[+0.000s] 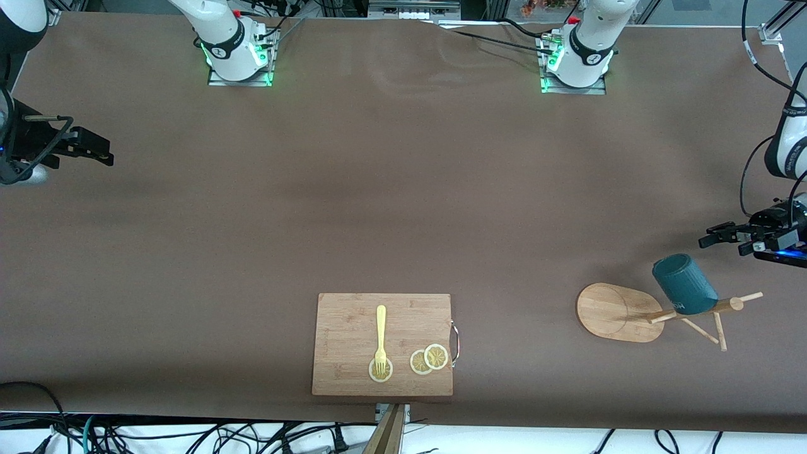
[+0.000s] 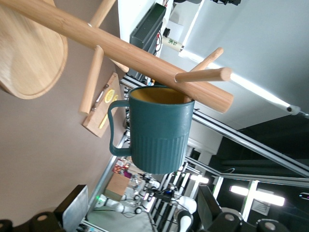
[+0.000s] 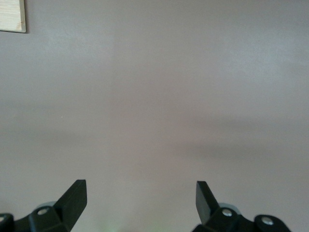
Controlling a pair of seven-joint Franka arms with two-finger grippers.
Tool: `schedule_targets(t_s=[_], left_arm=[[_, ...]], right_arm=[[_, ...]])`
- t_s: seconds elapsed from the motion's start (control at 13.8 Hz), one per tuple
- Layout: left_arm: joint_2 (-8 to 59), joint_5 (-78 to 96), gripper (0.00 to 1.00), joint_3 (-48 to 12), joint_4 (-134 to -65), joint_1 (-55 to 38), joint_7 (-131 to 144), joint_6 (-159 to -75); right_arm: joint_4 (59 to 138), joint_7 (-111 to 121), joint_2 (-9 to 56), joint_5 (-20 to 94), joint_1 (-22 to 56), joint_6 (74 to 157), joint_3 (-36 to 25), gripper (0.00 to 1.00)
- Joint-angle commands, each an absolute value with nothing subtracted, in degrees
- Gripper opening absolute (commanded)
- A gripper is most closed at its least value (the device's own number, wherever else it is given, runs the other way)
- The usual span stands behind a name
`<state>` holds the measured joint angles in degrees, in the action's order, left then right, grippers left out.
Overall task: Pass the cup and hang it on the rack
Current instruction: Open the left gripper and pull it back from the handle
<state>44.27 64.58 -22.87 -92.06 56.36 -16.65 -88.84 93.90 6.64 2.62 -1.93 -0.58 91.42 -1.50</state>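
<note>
Front: rack (image 1: 621,312) stands at the left arm's end of the tabletop (image 1: 403,208), cup (image 1: 684,285) on it near the pole top. Left tool (image 1: 725,236) is just beside the cup, jaws wide, holding nothing. Right tool (image 1: 88,150) waits at the other end, wide, empty.

Left wrist: cup (image 2: 157,130) hangs rim-up against the pole; which peg (image 2: 203,75) carries it, can't tell.

Right wrist: only fingers (image 3: 72,195), tabletop and a corner of the wooden board.

Judgement: hang step done, release made. Next: back the left arm straight off without clipping pegs or handle.
</note>
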Motion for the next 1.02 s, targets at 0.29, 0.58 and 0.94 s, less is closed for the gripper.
schedule_targets(t_s=[0.29,0.58,0.94], left_arm=[[24.82,44.94,1.0,-22.68,-92.55,58.01,-17.31,-83.24],[8.65,37.02,1.0,-11.97,-95.17,42.93,-16.7,-80.6],[-6.04,22.01,1.0,-11.95,-98.34,30.36,-8.9,-81.56]], right_arm=[[92.9,5.98,2.9,-1.49,-0.79,91.14,-1.23,1.0],[92.9,5.98,2.9,-1.49,-0.79,91.14,-1.23,1.0],[92.9,5.98,2.9,-1.49,-0.79,91.14,-1.23,1.0]])
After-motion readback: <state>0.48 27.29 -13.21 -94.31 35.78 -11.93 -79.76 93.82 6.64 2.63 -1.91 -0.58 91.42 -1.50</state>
